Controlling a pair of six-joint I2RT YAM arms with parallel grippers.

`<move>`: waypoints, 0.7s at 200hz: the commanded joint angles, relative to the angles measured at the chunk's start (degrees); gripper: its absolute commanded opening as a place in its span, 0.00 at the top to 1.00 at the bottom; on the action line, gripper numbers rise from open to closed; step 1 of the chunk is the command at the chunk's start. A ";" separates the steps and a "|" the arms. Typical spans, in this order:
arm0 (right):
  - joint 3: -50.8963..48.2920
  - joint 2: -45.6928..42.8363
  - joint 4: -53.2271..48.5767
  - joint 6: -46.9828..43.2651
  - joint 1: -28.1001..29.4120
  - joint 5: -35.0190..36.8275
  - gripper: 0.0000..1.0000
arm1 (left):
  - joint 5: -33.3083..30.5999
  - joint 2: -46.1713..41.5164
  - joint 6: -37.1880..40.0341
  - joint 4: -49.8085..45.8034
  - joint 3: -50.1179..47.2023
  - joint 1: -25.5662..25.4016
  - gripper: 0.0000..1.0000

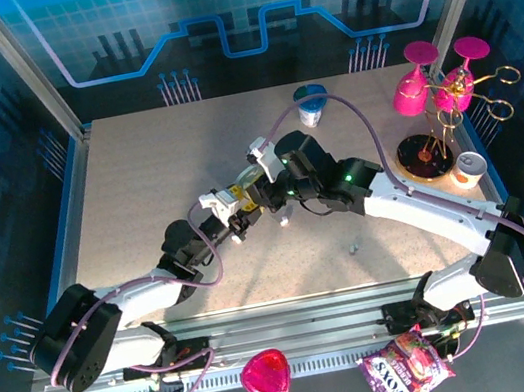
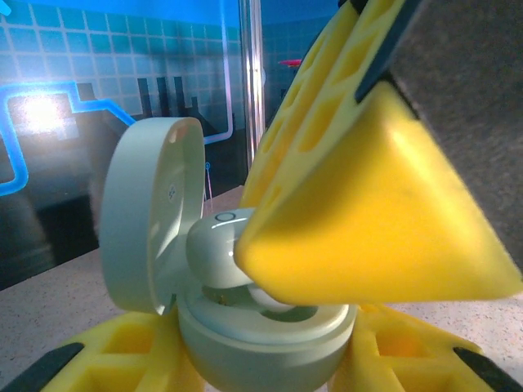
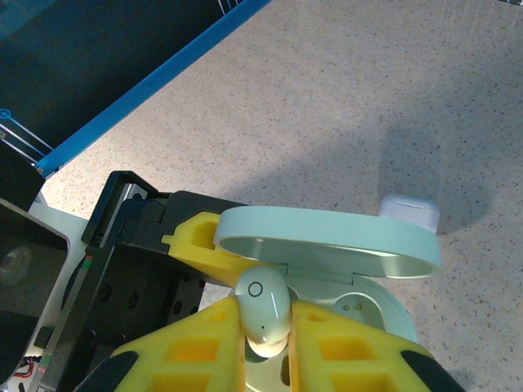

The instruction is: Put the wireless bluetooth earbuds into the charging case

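Note:
My left gripper (image 2: 265,363) is shut on the base of the white charging case (image 2: 270,335), one yellow finger on each side. The case lid (image 2: 151,216) stands open. My right gripper (image 3: 265,343) is shut on one white earbud (image 3: 263,310), pinched between its yellow fingers (image 3: 359,351). The earbud (image 2: 214,249) hangs just over the case's left-hand socket, its lower tip at the rim. The other socket (image 3: 355,308) shows bare contacts. In the top view both grippers (image 1: 248,203) meet above the table's middle.
A small white object (image 3: 409,211) lies on the table beyond the open lid. A tiny pale object (image 1: 353,249) sits in front of the right arm. A blue-white cup (image 1: 311,104) stands at the back. Pink glasses on a rack (image 1: 440,83) and a can (image 1: 465,168) are at the right.

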 commanded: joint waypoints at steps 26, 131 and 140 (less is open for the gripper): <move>0.33 0.28 0.92 0.38 0.69 0.50 0.77 | -0.46 -2.62 -0.75 0.32 0.92 -0.37 0.68; 0.17 -2.85 0.08 0.65 0.75 -4.50 0.66 | -0.37 -1.96 -0.09 -0.56 1.72 -0.38 0.68; -0.31 -3.88 0.44 0.56 0.72 -4.72 0.61 | -0.42 -1.97 -0.02 -0.56 1.55 -0.40 0.68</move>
